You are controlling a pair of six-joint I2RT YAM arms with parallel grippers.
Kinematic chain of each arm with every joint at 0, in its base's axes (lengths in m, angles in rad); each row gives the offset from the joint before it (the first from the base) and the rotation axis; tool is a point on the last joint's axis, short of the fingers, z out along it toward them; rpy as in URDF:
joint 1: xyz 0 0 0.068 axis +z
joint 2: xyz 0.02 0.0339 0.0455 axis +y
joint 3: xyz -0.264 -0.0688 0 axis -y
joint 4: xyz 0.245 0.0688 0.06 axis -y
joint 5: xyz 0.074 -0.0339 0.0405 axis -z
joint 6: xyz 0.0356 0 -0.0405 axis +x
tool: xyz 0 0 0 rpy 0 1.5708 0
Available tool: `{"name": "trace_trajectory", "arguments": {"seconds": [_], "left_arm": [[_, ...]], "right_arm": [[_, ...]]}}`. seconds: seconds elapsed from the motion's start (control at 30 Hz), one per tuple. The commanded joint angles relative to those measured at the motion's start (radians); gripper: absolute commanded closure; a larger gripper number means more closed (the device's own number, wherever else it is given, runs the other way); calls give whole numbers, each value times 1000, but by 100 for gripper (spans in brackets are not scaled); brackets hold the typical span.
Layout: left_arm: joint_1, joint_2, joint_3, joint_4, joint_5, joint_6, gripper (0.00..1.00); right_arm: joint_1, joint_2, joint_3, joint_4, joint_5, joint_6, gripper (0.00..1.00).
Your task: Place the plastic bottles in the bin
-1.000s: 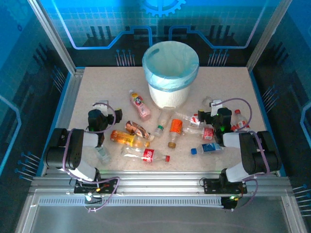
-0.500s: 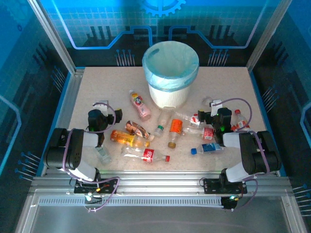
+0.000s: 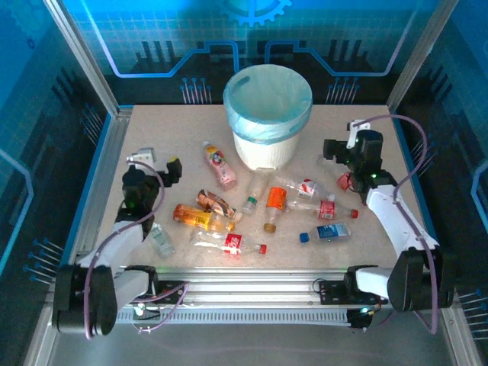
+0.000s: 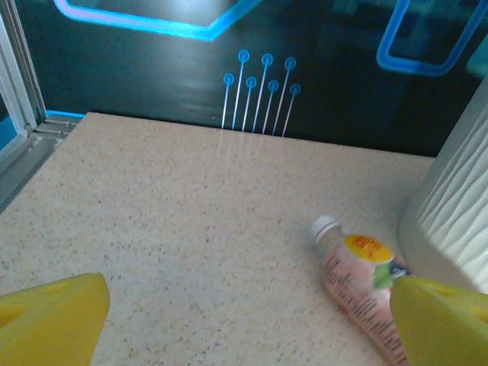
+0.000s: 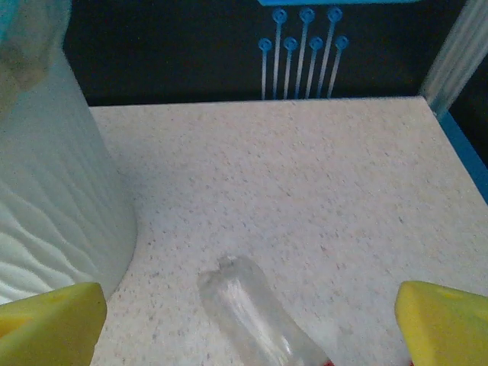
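Left pincer (image 4: 248, 316) wide, pink bottle (image 4: 358, 293) ahead rightward, right pincer (image 5: 245, 324) wide, clear bottle (image 5: 244, 305) centred ahead

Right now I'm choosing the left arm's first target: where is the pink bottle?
In the top view the pink bottle lies just left of the bin; the left wrist view shows it ahead, right of centre.

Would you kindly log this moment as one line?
left tool open, empty | right tool open, empty | bottles on table | bin upright
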Motion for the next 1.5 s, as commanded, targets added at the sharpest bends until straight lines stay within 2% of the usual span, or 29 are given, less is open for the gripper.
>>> {"name": "trace_trajectory", "arguments": {"seconds": [0.0, 0.17, 0.3, 0.37, 0.53, 0.73, 0.87, 1.07, 1.17, 1.27, 1.47], "left_arm": [[-30, -95, 135, -321, -15, -68, 6], [-178, -122, 356, -576, 13, 2, 9], [-326, -82, 507, -722, 123, 90, 13], [-411, -50, 560, -767, 165, 134, 17], [-646, 67, 689, -898, 133, 244, 17], [-853, 217, 824, -979, 170, 332, 16], [-900, 341, 929, -970, 275, 311, 16], [-952, 497, 1047, -904, 479, 260, 17], [-967, 567, 1128, -971, 479, 305, 16], [-971, 626, 1208, -1049, 487, 343, 16], [-975, 685, 1256, -1118, 462, 423, 16]], "right_arm": [[-57, -3, 102, -412, 13, 74, 3], [-188, 26, 169, -593, -42, 32, 13], [-279, 82, 177, -630, -76, -22, 21], [-296, 127, 201, -637, -79, -51, 25], [-311, 258, 296, -652, -35, -78, 29], [-326, 379, 381, -639, -15, -90, 31], [-332, 480, 425, -648, -26, -100, 37], [-332, 598, 462, -656, -10, -124, 39], [-332, 636, 483, -663, -1, -132, 41], [-331, 655, 494, -657, 42, -132, 37], [-329, 719, 545, -669, 83, -151, 37]]}}
